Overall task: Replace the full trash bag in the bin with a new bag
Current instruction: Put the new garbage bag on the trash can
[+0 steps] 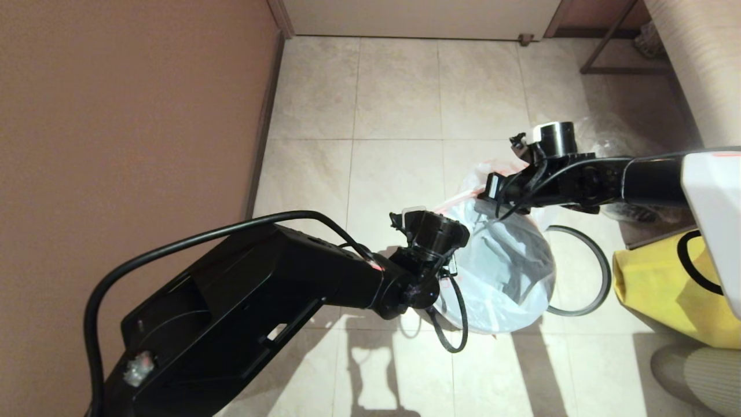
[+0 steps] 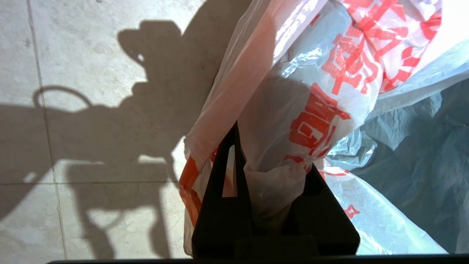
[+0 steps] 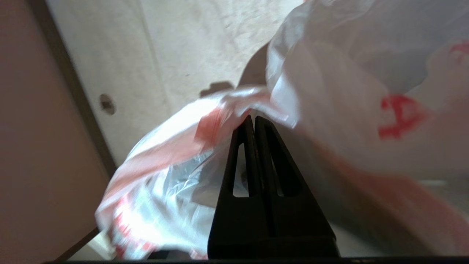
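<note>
The new bag (image 1: 509,278) is over the bin on the floor tiles, translucent white with pale grey shapes showing through and red print (image 2: 315,121). My left gripper (image 2: 273,154) is shut on a bunched fold of the plastic near its orange-red rim, at the bag's near left side (image 1: 448,266). Over the bag's far edge, my right gripper (image 3: 254,118) has its fingers pressed together, with the rim band (image 3: 205,128) pinched at the tips and pulled up (image 1: 485,194).
A loose grey ring (image 1: 608,272) lies on the floor right of the bag. Further right stands a yellow bag (image 1: 666,289), and behind it a clear bag (image 1: 613,139) with dark contents. A brown wall (image 1: 127,116) runs along the left.
</note>
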### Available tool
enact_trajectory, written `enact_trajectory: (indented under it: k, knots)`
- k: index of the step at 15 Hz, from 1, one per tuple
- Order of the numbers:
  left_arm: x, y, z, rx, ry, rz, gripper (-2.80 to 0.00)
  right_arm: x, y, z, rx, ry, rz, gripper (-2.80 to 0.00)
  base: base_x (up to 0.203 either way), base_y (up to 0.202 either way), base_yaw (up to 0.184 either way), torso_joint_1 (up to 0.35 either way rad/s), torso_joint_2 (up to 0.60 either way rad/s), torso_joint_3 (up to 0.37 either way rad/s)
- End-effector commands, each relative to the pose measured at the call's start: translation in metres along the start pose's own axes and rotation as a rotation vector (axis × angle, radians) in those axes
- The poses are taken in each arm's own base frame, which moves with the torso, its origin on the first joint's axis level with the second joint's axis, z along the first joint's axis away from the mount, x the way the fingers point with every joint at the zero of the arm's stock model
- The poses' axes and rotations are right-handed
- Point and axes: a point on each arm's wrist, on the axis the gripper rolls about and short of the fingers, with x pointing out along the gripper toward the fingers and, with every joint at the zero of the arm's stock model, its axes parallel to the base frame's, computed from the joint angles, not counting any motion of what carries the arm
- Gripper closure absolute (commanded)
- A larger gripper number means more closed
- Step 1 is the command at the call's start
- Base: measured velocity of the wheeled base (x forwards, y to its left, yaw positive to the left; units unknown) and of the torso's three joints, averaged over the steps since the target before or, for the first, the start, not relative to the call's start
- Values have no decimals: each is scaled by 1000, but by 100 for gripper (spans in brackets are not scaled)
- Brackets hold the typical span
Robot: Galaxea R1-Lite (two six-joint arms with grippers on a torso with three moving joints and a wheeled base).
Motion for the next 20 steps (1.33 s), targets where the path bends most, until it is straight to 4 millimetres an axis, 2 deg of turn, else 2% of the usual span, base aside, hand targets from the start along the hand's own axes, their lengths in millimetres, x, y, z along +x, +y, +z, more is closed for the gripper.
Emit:
enact_trajectory:
  k: [1, 4, 6, 8, 13, 16, 20]
  knots:
    - [0, 3, 9, -19, -20, 6, 0, -27, 16, 11, 2, -3, 25, 0, 0, 0, 0, 0, 0, 0]
    - [7, 12, 15, -32, -31, 25, 0, -76, 38, 15, 17, 80, 31, 0, 0, 0, 0, 0, 0, 0]
    - [13, 22, 27, -57, -55, 45, 0, -108, 47, 15, 22, 110, 48, 0, 0, 0, 0, 0, 0, 0]
    - [18, 33, 40, -82, -81, 66, 0, -132, 47, 3, 20, 145, 39, 0, 0, 0, 0, 0, 0, 0]
    - [25, 53, 66, -127, -146, 128, 0, -178, 37, -17, 20, 111, 28, 0, 0, 0, 0, 0, 0, 0]
    - [31, 68, 79, -152, -177, 158, 0, -197, 27, -34, 44, 134, -1, 0, 0, 0, 0, 0, 0, 0]
    - [36, 77, 83, -159, -184, 178, 0, -207, 24, -46, 48, 170, 23, 0, 0, 0, 0, 0, 0, 0]
